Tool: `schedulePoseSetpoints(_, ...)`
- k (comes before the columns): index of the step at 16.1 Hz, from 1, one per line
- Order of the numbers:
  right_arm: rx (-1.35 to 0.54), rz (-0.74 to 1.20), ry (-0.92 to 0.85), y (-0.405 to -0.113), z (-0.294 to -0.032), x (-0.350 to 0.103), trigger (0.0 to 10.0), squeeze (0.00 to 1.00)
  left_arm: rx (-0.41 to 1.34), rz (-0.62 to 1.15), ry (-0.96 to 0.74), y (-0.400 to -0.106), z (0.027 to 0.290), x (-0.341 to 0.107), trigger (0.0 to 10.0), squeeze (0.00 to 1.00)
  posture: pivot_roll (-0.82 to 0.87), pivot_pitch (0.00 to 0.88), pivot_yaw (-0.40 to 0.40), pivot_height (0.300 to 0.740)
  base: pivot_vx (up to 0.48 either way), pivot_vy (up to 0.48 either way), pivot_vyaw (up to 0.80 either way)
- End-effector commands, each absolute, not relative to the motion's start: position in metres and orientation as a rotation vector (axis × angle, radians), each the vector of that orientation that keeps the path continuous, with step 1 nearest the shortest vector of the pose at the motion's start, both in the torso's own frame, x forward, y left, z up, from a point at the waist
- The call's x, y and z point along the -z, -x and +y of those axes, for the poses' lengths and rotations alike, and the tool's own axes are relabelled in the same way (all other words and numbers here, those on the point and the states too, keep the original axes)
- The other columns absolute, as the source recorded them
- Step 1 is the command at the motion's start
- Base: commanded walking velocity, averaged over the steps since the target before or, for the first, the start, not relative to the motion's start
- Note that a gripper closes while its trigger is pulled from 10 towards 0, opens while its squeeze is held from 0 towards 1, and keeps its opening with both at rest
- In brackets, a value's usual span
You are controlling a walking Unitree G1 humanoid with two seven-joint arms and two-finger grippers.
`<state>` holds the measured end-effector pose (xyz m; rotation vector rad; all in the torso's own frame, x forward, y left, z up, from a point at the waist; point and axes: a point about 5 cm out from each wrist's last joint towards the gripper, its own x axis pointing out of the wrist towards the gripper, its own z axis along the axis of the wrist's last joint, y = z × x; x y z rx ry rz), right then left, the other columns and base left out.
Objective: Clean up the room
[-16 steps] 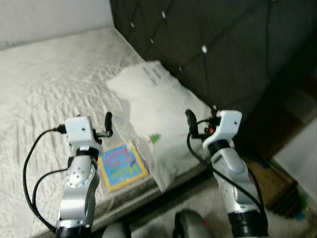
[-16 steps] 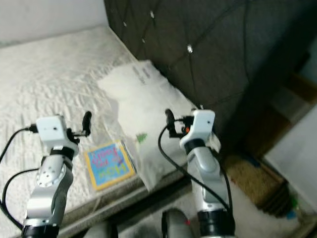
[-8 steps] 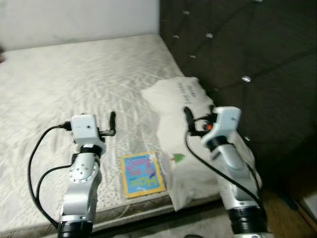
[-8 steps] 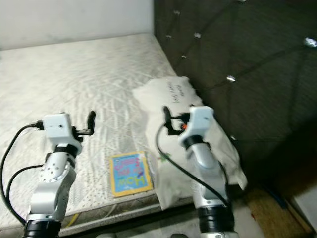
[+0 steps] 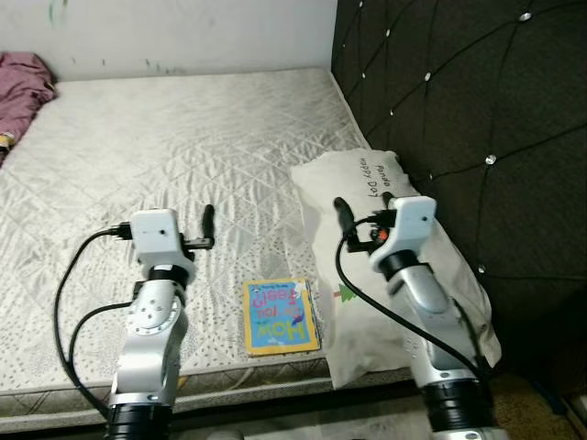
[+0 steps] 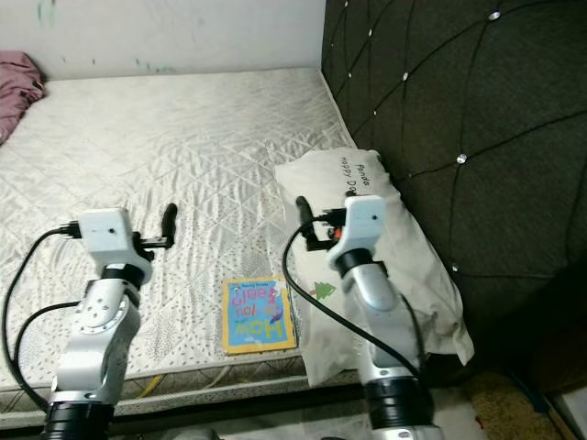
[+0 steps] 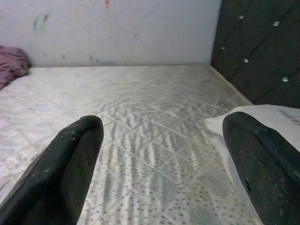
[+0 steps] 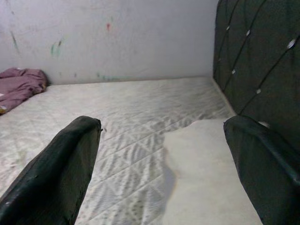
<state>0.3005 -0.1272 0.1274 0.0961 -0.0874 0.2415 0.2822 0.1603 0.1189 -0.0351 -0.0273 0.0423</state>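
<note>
Book (image 5: pixel 281 316) lies flat near the mattress (image 5: pixel 183 165) front edge, just left of the pillow (image 5: pixel 404 275). Left gripper (image 7: pixel 164 154) is raised over the quilting left of the book, fingers spread wide, empty. Right gripper (image 8: pixel 164 159) is up over the pillow, also wide apart w/ nothing between. Dark tufted headboard (image 5: pixel 459 101) behind the pillow. Far left corner: purple cloth (image 5: pixel 23 78), prob. clothing.

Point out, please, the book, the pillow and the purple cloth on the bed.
book (image 5: pixel 281 316), left eye view, middle of its colourful cover.
pillow (image 5: pixel 359 183), left eye view, the upper part near the handwriting.
purple cloth (image 8: pixel 19 86), right wrist view, middle of the crumpled heap by the wall.
</note>
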Motion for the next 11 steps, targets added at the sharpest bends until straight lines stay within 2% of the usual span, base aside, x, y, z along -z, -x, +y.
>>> schedulePoseSetpoints(1, -0.243, -0.089, -0.08, -0.3003, -0.1256, -0.1271, 10.0, 0.0, -0.036, -0.017, 0.039, -0.2834, 0.1606, -0.1178, 10.0, 0.0, -0.03, 0.0, 0.014, 0.74, 0.0, 0.0, 0.0)
schedulePoseSetpoints(10, -0.221, -0.072, -0.1, -0.3048, -0.1261, -0.125, 10.0, 0.0, -0.041, -0.016, 0.062, -0.2848, 0.164, -0.1188, 10.0, 0.0, -0.03, 0.0, 0.019, 0.74, 0.0, 0.453, 0.0)
schedulePoseSetpoints(11, -0.218, -0.071, -0.101, -0.3051, -0.1263, -0.1249, 10.0, 0.0, -0.04, -0.016, 0.063, -0.2858, 0.1641, -0.119, 10.0, 0.0, -0.03, 0.0, 0.021, 0.74, 0.0, 0.472, -0.61)
